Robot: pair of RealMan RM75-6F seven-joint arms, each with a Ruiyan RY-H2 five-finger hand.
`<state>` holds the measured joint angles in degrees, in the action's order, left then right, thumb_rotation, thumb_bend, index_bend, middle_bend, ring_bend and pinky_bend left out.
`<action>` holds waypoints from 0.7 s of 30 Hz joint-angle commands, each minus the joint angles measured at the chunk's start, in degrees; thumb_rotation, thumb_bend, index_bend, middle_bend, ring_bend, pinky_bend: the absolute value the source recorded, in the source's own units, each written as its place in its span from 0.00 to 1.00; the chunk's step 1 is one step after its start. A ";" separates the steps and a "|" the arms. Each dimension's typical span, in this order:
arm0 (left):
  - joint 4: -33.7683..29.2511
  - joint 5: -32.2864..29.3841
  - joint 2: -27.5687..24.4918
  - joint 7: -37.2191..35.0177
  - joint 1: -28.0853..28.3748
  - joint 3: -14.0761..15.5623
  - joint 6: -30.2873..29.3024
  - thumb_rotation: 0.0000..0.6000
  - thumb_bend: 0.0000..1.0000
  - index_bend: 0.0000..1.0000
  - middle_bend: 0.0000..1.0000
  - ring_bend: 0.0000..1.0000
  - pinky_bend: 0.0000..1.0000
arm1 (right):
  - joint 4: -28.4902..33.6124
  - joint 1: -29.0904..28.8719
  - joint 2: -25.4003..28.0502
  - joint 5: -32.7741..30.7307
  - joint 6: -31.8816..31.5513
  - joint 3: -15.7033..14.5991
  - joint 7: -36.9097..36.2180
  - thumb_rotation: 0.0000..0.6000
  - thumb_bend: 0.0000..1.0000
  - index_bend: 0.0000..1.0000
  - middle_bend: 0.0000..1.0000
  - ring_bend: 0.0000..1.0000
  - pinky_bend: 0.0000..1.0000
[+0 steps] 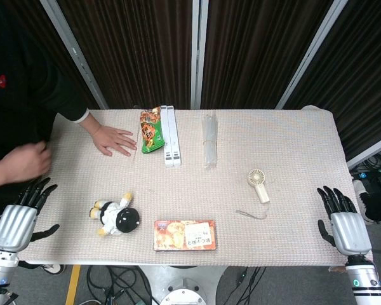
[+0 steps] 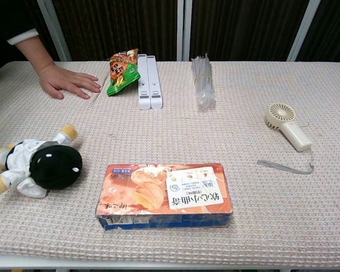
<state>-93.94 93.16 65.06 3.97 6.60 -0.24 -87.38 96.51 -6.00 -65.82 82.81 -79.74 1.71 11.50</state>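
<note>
At the near edge of the worktop, the left hand and right hand sit at opposite corners, fingers spread, holding nothing. Nearest the left hand lies a plush toy; an orange snack box rests centrally between the hands. Near the right hand lies a handheld fan. Farther back are a chip bag, white bars, a clear packet and a person's hand. Dark curtains hang behind.

On the table lay one plush toy, one orange box, one snack bag, two white bars, one clear packet and one fan.
</note>
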 commanded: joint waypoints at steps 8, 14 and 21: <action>-0.29 -0.07 0.25 0.53 0.16 -0.13 0.21 1.00 0.03 0.13 0.07 0.01 0.21 | -0.28 0.10 -0.16 -0.19 0.02 0.04 0.02 1.00 0.67 0.00 0.05 0.00 0.13; -0.57 -0.19 0.22 0.70 0.36 -0.30 0.44 1.00 0.03 0.13 0.07 0.01 0.21 | -0.23 0.00 -0.22 -0.25 0.23 0.10 -0.15 1.00 0.64 0.00 0.05 0.00 0.13; -0.73 -0.43 -0.31 0.47 0.57 -0.44 0.77 1.00 0.03 0.13 0.07 0.01 0.21 | 0.24 -0.33 -1.13 -0.94 0.78 0.34 1.00 1.00 0.87 0.00 0.06 0.00 0.14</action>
<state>-94.66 92.72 64.77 4.44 7.17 -0.70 -86.63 96.70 -6.28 -66.75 82.10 -79.08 1.98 12.24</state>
